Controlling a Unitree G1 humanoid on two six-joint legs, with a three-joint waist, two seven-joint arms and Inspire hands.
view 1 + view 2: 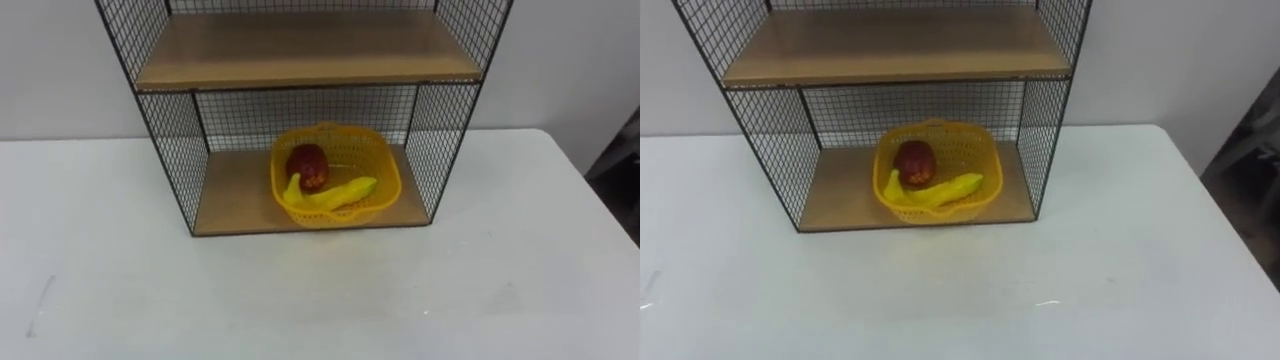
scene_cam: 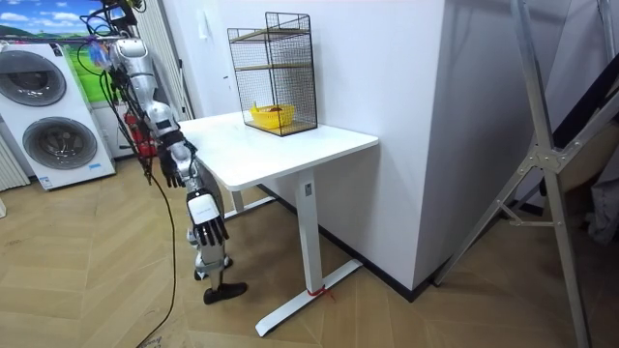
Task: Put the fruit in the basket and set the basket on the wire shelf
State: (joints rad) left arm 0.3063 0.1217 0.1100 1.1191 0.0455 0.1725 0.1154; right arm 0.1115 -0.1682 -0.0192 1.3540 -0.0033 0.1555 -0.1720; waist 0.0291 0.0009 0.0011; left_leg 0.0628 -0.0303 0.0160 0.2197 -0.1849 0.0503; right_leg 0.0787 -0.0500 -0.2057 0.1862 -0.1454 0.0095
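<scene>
Basket [image 1: 335,205] w/ fruit [image 1: 308,166] on wire shelf [image 1: 300,50]; L robot hand [image 2: 177,162], R robot hand [image 2: 207,224] slack.

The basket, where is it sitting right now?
In the left eye view the basket sits on the wire shelf's bottom board, just right of centre, holding the red fruit and banana.

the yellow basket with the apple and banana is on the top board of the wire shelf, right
No: the yellow basket, with the apple and banana in it, sits on the bottom board of the wire shelf, as the left eye view shows.
</scene>
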